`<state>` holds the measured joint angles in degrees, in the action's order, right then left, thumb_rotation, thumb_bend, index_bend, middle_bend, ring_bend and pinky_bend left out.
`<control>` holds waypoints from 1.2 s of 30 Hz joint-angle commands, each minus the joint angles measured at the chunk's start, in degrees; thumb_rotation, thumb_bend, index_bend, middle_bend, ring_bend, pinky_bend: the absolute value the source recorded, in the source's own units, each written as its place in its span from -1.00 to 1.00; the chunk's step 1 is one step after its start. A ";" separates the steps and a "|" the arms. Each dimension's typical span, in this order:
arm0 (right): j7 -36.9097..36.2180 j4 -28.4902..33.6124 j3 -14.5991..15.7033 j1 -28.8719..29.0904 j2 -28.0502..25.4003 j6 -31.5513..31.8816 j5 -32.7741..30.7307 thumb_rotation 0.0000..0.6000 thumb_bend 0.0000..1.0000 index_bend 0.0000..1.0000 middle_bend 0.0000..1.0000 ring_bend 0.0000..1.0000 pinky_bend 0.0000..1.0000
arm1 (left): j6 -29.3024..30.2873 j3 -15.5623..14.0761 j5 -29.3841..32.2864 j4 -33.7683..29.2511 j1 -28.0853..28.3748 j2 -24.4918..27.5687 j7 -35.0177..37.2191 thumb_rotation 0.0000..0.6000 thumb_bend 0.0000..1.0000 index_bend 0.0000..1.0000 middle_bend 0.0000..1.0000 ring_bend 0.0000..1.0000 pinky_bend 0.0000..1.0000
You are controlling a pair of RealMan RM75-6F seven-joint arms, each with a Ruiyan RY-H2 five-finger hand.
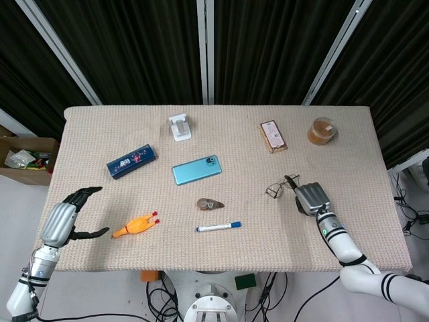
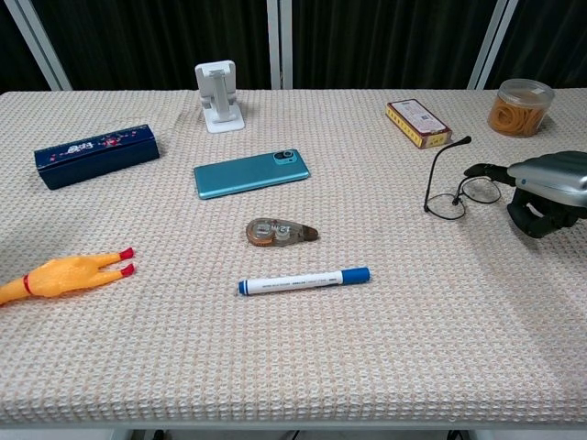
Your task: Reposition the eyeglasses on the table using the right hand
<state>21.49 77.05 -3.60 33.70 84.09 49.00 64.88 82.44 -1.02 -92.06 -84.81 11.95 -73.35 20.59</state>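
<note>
Right hand (image 2: 543, 192) low on table's right side, fingers curled, one fingertip (image 2: 477, 170) at far temple of eyeglasses (image 2: 456, 188); actual grip not clear, cannot tell. Eyeglasses rest lenses-down on mat, near temple sticking up. Best approach: pinch frame by temple, lift gently, avoid pressing lenses. Left hand (image 1: 64, 218) wide, idle by rubber chicken (image 1: 136, 224). Red box (image 2: 418, 123) and jar (image 2: 521, 106) behind; marker (image 2: 304, 280), tape (image 2: 281, 232), phone (image 2: 251, 173) leftward, well apart.

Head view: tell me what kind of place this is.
Probably a robot test lab, not a home: a cloth-covered table set against dark curtains, unrelated small items like a phone and rubber chicken, and loose cables underneath.
</note>
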 commanded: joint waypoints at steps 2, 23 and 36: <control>0.29 -0.21 0.06 0.29 0.41 -0.29 -0.26 1.00 0.56 -1.00 0.63 0.52 0.30 | 0.21 0.01 -0.04 0.04 -0.11 0.10 0.12 0.64 -1.00 -0.67 -0.58 -0.62 -0.47; -2.09 2.80 -0.54 -0.94 -0.81 5.11 2.07 1.00 0.55 -1.00 0.64 0.51 0.30 | 0.60 0.14 -0.18 0.35 -0.33 0.27 0.68 0.64 -1.00 -0.67 -0.58 -0.62 -0.47; -1.66 16.45 3.60 -8.62 -6.80 28.96 26.34 1.00 0.43 -1.00 0.62 0.51 0.28 | 0.50 0.05 -0.43 -0.05 -0.26 -0.12 0.14 0.64 -1.00 -0.67 -0.58 -0.62 -0.47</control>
<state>16.99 89.48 -2.19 27.63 78.88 72.37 85.03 82.97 -0.96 -92.51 -84.87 11.67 -73.44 20.70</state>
